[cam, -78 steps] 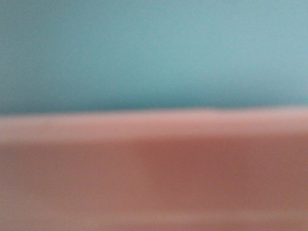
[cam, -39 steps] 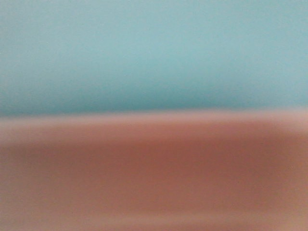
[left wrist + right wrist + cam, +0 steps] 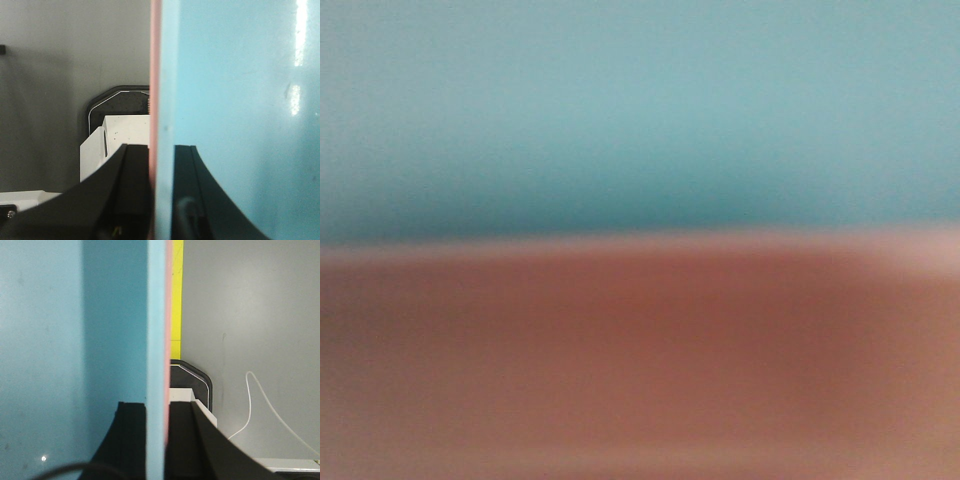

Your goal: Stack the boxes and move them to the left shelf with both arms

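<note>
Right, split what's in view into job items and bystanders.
Job: pink tub, blue tub nested inside it, left gripper and right gripper, each clamped on both rims.
Bystanders: yellow strip, white cable, grey table top.

- The grey table top (image 3: 50,75) lies plain and matt beneath both wrist views.
- A yellow strip (image 3: 176,295) runs straight along it, perhaps tape or paint.
- A thin white cable (image 3: 270,404) curves loosely over it.
- A dark, round-cornered plate (image 3: 112,100) seems to rest on it, bearing a white block (image 3: 125,132).
</note>
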